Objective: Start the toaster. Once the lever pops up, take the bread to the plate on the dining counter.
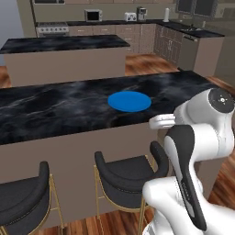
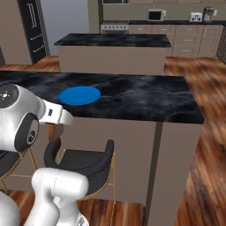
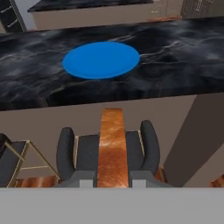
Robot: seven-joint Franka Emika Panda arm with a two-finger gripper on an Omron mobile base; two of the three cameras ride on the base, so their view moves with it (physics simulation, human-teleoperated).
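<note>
My gripper [image 3: 112, 178] is shut on the bread [image 3: 112, 144], an orange-brown slice standing edge-on between the fingertips [image 3: 83, 177]. It hangs in front of the dining counter [image 3: 183, 57], below the level of its black marble top. The blue plate [image 3: 101, 60] lies flat on that top, ahead of the bread and slightly left. The plate [image 1: 129, 101] sits midway across the counter's depth, beyond my white hand [image 1: 161, 121]. The plate [image 2: 80, 95] is also beyond the hand [image 2: 56, 114] in the right base view. The toaster [image 1: 130, 17] stands far back on the kitchen counter.
Dark stools with gold legs [image 1: 128, 172] [image 1: 23, 193] [image 2: 84, 163] stand under the dining counter's edge, one directly below the bread [image 3: 87, 153]. A second marble island [image 1: 64, 46] lies beyond. A microwave [image 1: 93, 15] and a grey coffee machine [image 1: 142, 13] flank the toaster.
</note>
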